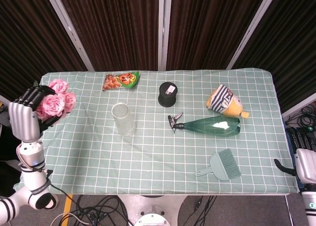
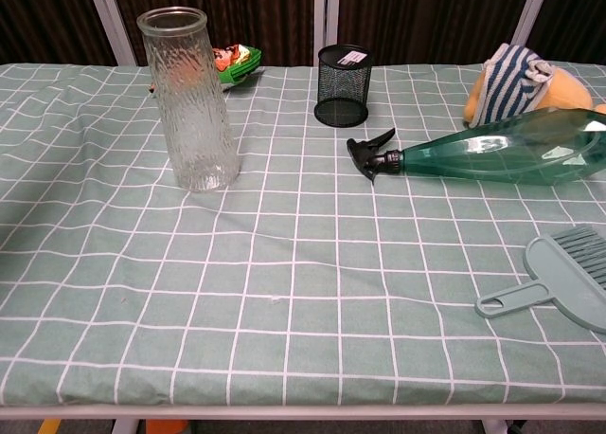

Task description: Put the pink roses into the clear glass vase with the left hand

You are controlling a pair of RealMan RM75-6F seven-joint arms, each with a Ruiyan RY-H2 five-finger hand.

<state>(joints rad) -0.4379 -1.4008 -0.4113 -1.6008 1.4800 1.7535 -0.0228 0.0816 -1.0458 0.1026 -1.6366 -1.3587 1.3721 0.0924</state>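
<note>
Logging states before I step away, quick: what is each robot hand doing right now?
Left robot hand: holding the pink roses, raised at the table's left edge.
Right robot hand: only partly in view at the right edge; cannot be told.

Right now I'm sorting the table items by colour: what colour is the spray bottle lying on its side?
Translucent dark green with a black trigger nozzle: the spray bottle shows best in the chest view.

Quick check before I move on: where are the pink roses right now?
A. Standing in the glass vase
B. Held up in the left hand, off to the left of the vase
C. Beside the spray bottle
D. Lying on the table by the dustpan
B: in the head view the left hand grips the pink roses at the table's left edge, well apart from the glass vase, which holds no flowers.
</note>
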